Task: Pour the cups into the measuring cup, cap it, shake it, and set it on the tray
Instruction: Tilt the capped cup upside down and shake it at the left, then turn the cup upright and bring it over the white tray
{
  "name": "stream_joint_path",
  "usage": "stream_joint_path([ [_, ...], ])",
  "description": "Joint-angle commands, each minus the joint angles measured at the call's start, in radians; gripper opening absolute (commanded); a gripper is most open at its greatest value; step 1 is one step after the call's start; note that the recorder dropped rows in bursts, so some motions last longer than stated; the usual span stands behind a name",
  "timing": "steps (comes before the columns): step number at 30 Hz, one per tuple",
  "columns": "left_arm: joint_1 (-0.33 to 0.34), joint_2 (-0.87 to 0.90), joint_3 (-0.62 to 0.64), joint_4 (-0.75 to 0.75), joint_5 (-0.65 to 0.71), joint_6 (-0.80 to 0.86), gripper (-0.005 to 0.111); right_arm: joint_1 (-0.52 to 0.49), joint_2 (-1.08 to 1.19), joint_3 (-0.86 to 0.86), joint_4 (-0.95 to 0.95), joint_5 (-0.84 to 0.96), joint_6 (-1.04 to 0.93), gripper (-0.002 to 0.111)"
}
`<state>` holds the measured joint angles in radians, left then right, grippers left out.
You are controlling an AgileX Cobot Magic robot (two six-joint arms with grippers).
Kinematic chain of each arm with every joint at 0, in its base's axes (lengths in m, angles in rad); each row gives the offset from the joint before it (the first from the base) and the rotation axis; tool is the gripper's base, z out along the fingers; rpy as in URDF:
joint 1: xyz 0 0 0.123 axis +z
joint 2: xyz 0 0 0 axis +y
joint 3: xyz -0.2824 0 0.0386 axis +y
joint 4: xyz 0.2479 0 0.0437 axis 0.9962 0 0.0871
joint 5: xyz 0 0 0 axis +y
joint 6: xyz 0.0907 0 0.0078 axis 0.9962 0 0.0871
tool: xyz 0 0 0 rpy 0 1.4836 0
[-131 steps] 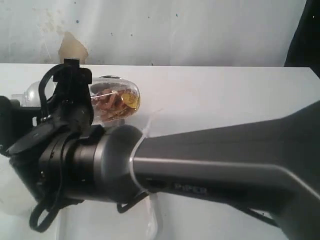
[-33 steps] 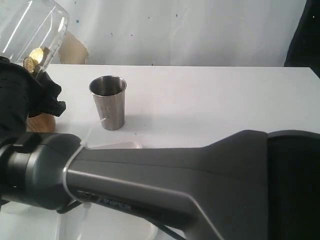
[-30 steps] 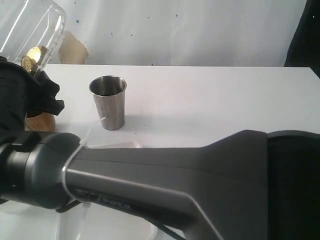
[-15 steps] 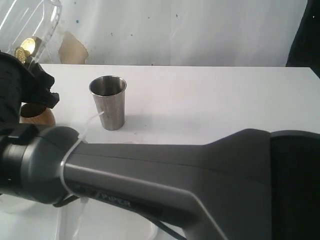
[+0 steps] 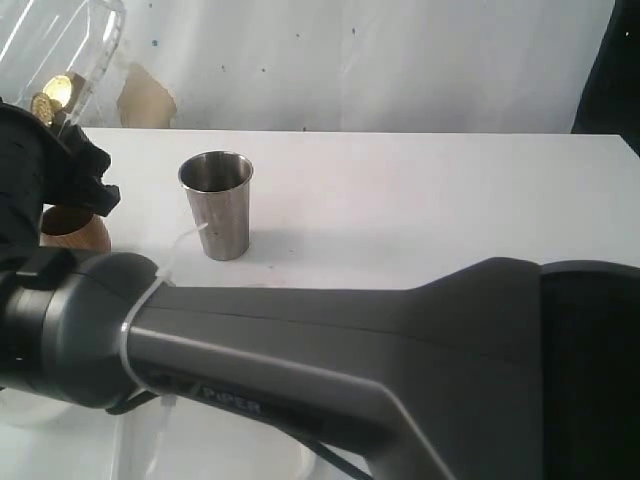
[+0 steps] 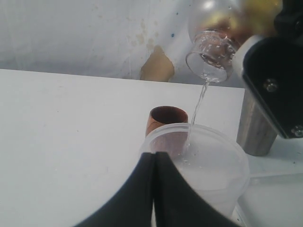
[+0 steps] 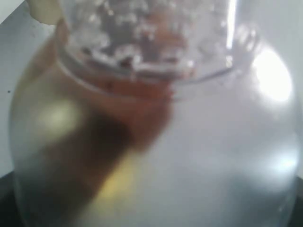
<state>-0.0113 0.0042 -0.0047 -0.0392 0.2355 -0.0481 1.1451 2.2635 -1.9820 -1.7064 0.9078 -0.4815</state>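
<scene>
My right gripper (image 5: 58,150) is shut on the clear measuring cup (image 5: 60,50), held high at the far left and tipped over. Gold and brown bits show inside it. Its domed cap (image 6: 210,59) points down, and a thin stream of water (image 6: 196,106) runs from it into a frosted container (image 6: 208,165). The cup's wall (image 7: 151,118) fills the right wrist view and hides the fingers. The wooden cup (image 5: 75,230) stands just behind the frosted container, and the steel tumbler (image 5: 215,215) stands upright to its right. My left gripper (image 6: 155,158) is shut and empty, just short of the frosted container.
The white tray (image 6: 279,198) lies beside the frosted container, only its corner showing. My right arm's grey forearm (image 5: 380,350) crosses the whole foreground of the exterior view. A white wall (image 5: 350,60) backs the table's far edge.
Since 4.4 s ago the measuring cup has risen from lying level before the tumbler to high at the left. It then shifted slightly left, uncovering more of the wooden cup, and now holds still.
</scene>
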Motion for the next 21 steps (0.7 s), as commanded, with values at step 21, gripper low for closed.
stream_joint_path([
  [21, -0.004, -0.004, 0.005, 0.008, -0.001, 0.001, 0.0, -0.128, -0.273, -0.005, 0.78, -0.093, 0.389, 0.0],
])
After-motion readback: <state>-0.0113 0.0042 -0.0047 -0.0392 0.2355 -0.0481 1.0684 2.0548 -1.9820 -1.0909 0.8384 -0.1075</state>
